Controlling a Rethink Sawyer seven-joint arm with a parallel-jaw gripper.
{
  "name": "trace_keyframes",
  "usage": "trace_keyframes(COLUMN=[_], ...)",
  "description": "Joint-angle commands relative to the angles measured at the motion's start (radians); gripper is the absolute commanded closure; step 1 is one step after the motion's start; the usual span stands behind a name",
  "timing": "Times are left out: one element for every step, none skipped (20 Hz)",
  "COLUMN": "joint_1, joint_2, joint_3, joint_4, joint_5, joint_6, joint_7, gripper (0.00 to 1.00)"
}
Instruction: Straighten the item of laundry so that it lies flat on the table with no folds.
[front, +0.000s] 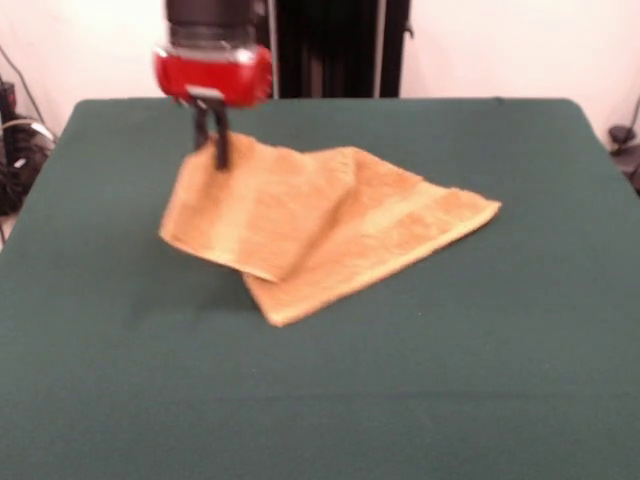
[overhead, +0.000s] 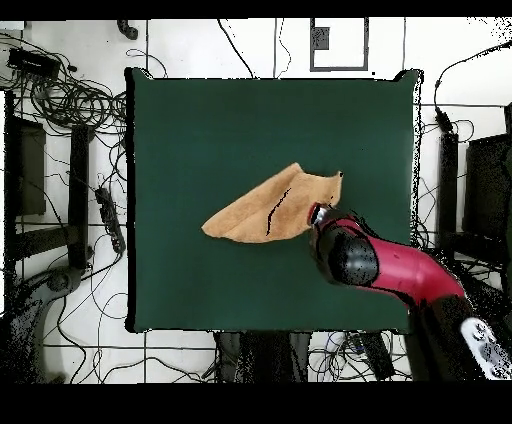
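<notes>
The tan-orange towel (front: 320, 225) lies on the dark green table (front: 450, 380), folded over itself. Its left part is lifted off the table and hangs from my gripper (front: 214, 150), with a shadow beneath it. Its right part rests on the felt, a smoother band running near the right edge. My gripper is shut on the towel's raised far-left corner, under the red wrist. In the overhead view the towel (overhead: 265, 212) sits near the table's (overhead: 200, 120) middle and the red arm hides the gripper (overhead: 322, 214) at the towel's right end. No white tag shows.
The table's edges show on all sides in the overhead view. Cables (overhead: 70, 95) and black stands (overhead: 78, 190) lie on the floor around it. The black pedestal (front: 340, 45) stands behind the far edge.
</notes>
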Motion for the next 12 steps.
trace_keyframes(joint_1=[-0.112, -0.113, -0.118, -0.12, -0.129, -0.128, -0.125, -0.123, -0.121, -0.113, -0.107, -0.097], joint_2=[-0.061, -0.049, -0.043, -0.035, -0.034, -0.03, -0.026, -0.025, -0.026, -0.033, -0.043, -0.058], joint_3=[0.163, 0.159, 0.163, 0.163, 0.171, 0.169, 0.166, 0.164, 0.164, 0.157, 0.15, 0.139], joint_4=[0.243, 0.239, 0.233, 0.23, 0.23, 0.228, 0.228, 0.228, 0.231, 0.233, 0.238, 0.245], joint_5=[-0.1, -0.107, -0.112, -0.116, -0.115, -0.115, -0.122, -0.122, -0.123, -0.122, -0.121, -0.116], joint_6=[-0.12, -0.126, -0.13, -0.131, -0.121, -0.114, -0.12, -0.117, -0.117, -0.118, -0.119, -0.114], joint_7=[0.045, 0.048, 0.051, 0.054, 0.052, 0.053, 0.057, 0.06, 0.063, 0.07, 0.075, 0.083], gripper=[1.0, 1.0, 1.0, 1.0, 1.0, 1.0, 1.0, 1.0, 1.0, 1.0, 1.0, 1.0])
